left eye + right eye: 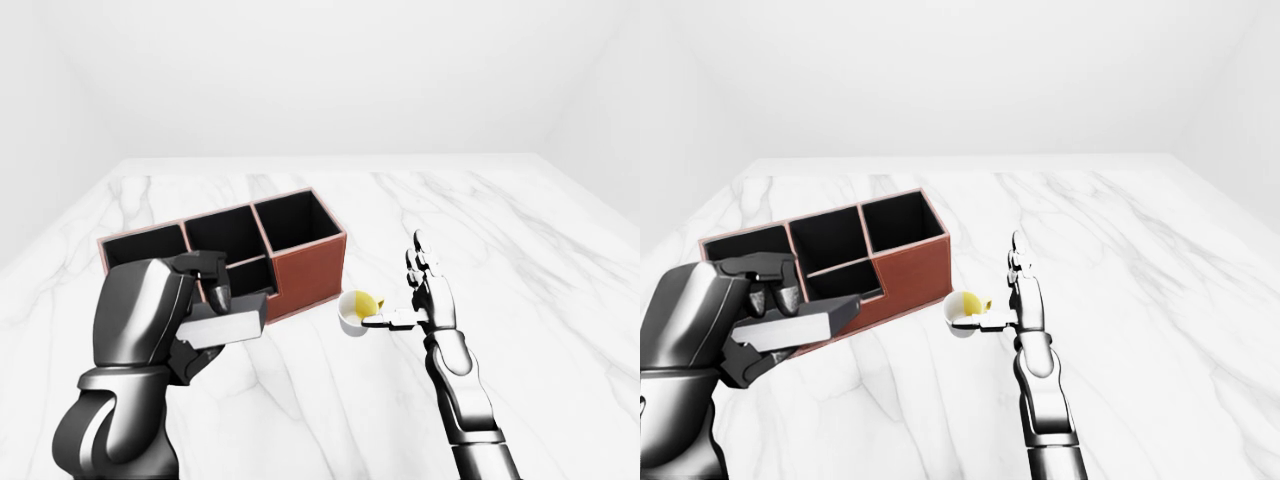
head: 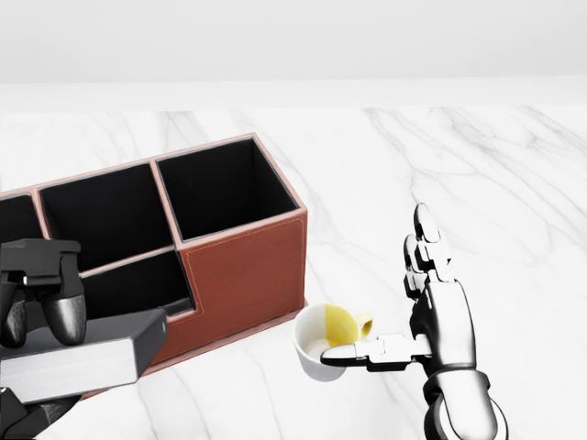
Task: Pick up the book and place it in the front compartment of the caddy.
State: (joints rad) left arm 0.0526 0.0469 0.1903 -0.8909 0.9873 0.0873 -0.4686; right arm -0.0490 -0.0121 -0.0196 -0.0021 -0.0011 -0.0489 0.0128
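Grey closed book gripped by left hand, held just below-left of brown leather compartmented caddy, right hand spread open, empty, thumb touching white cup w/ yellow inside right of caddy, white marble tabletop.

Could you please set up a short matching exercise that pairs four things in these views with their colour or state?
Things:
1. book
2. caddy
3. cup
4. right hand

States:
A. reddish-brown outside, dark empty compartments
B. fingers open and pointing up, thumb at the cup's rim
C. grey, gripped in the left hand at the head view's lower left
D. white, tipped on its side on the marble table, yellow inside

Pairs: 1-C, 2-A, 3-D, 4-B
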